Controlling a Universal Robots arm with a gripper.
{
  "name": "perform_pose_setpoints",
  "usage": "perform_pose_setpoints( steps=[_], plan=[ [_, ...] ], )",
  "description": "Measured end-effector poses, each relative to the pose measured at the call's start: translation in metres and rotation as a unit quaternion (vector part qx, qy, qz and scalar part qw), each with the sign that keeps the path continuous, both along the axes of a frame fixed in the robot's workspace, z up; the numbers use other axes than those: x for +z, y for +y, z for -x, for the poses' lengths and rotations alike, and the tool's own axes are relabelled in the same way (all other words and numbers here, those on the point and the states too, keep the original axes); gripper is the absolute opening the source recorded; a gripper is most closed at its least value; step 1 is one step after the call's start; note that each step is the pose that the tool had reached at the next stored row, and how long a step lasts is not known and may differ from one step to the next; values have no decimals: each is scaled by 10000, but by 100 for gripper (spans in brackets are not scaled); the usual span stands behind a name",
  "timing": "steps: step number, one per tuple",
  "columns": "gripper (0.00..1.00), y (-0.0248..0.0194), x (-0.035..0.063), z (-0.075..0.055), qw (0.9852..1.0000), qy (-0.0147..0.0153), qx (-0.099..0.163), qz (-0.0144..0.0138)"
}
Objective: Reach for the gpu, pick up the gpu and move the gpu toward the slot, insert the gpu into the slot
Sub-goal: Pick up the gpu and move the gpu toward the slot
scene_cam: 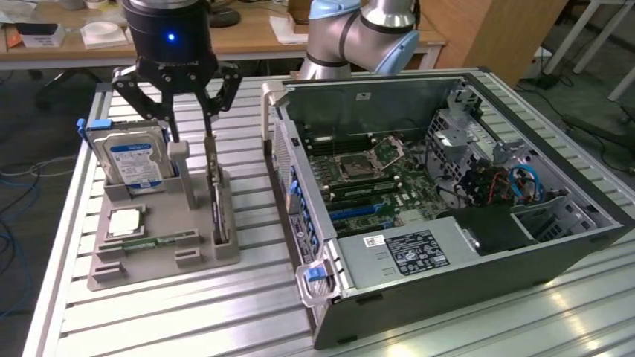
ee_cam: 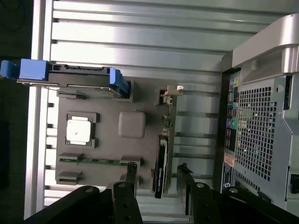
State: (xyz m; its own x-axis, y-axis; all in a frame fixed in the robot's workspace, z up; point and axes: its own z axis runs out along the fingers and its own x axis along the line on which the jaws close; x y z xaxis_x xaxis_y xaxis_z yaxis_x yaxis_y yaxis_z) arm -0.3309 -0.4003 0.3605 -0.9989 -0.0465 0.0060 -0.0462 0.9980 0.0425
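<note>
The gpu is a thin dark card standing on edge in a grey holder on the exterior view's left. My gripper hangs just over the card's upper end, open, one finger to each side of the card's line. In the wrist view the gpu shows edge-on between the two fingertips, untouched, with its silver bracket at the far end. The slot, a blue strip, lies on the green motherboard inside the open computer case on the exterior view's right.
The holder also carries a blue-labelled hard drive, a square CPU chip and a green memory stick. The case's rear wall stands close beside the holder. The arm's base and a wooden desk are behind.
</note>
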Motion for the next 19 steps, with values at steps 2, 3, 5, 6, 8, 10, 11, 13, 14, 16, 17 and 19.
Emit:
perform_pose_setpoints(
  steps=[2,3,5,6,8,10,11,13,14,16,17,19],
  plan=[
    [47,0,-37,0,10000,0,32,0],
    [47,-1,-55,0,10000,0,44,0],
    [47,-2,-91,0,10000,1,64,0],
    [47,-3,-109,0,10000,0,72,0],
    [47,-6,-145,-1,10000,0,86,0],
    [47,-10,-182,0,10000,0,93,0],
    [47,-13,-200,0,10000,0,97,0],
    [47,-19,-236,0,9999,0,104,0],
    [47,-25,-254,-1,9999,0,107,-1],
    [47,-37,-292,0,9999,0,111,-5],
    [47,-41,-307,0,9999,0,113,-6],
    [47,-43,-317,-6,9999,0,116,-6]
  ],
)
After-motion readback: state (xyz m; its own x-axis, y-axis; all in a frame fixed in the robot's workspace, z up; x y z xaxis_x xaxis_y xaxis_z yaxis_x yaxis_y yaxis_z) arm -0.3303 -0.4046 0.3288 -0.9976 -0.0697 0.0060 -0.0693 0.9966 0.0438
